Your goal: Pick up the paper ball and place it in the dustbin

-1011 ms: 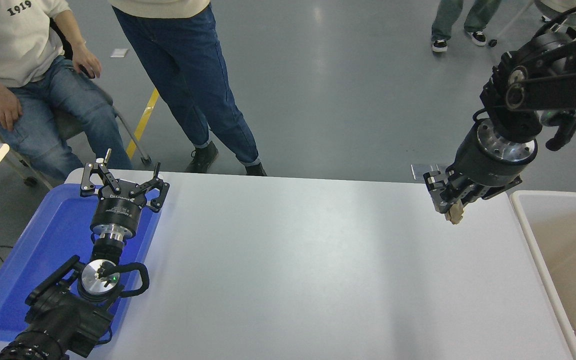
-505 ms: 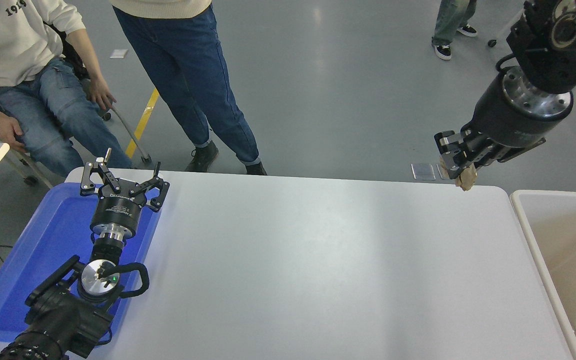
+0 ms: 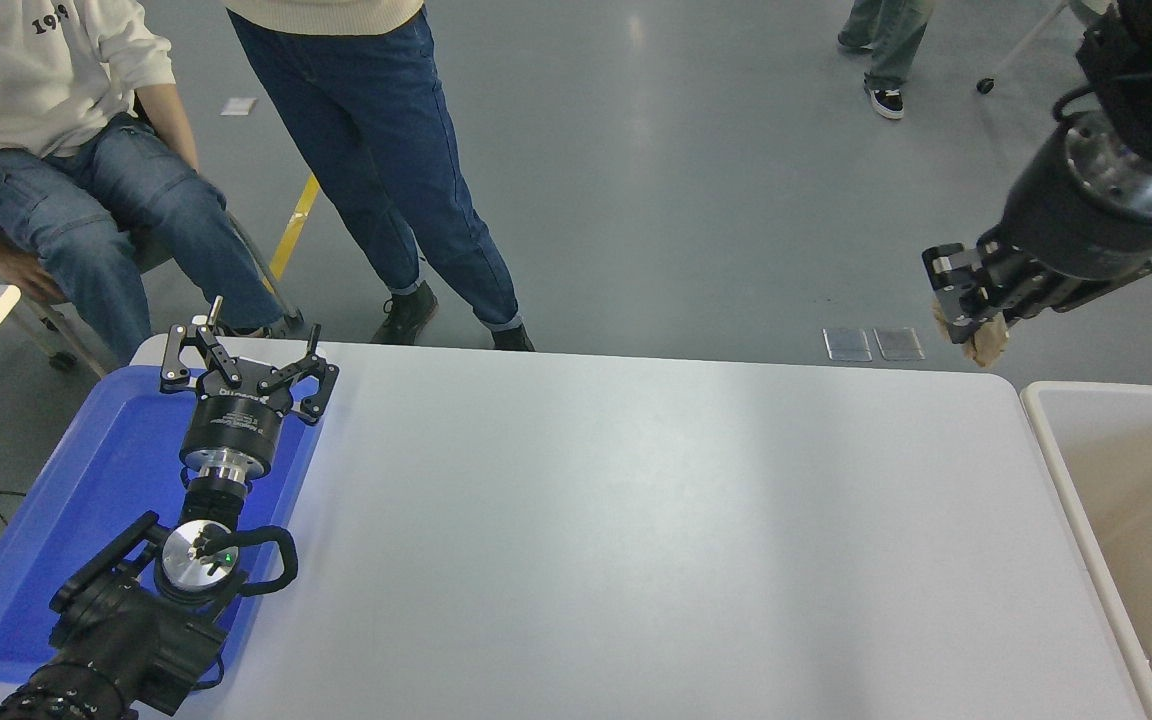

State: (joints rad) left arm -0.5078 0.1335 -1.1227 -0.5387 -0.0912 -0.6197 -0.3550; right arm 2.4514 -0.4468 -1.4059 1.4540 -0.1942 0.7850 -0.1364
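My right gripper point(image 3: 976, 325) hangs high above the table's far right corner, shut on the beige-tan paper ball point(image 3: 986, 344), which sticks out below its jaws. The dustbin point(image 3: 1066, 470), with an off-white rim and beige inner walls, stands off the table's right edge, to the right of and below the ball. My left gripper point(image 3: 241, 362) is parked open over the blue tray at the lower left.
The shallow blue tray point(image 3: 56, 540) lies on the table's left end under the left arm. One person sits at the top left and another stands behind the table's far edge. The white table point(image 3: 636, 540) spans the middle.
My right gripper has lifted the paper ball up and carried it rightwards, from over the table's right end to above its far right corner, closer to the dustbin. The left arm has not moved.
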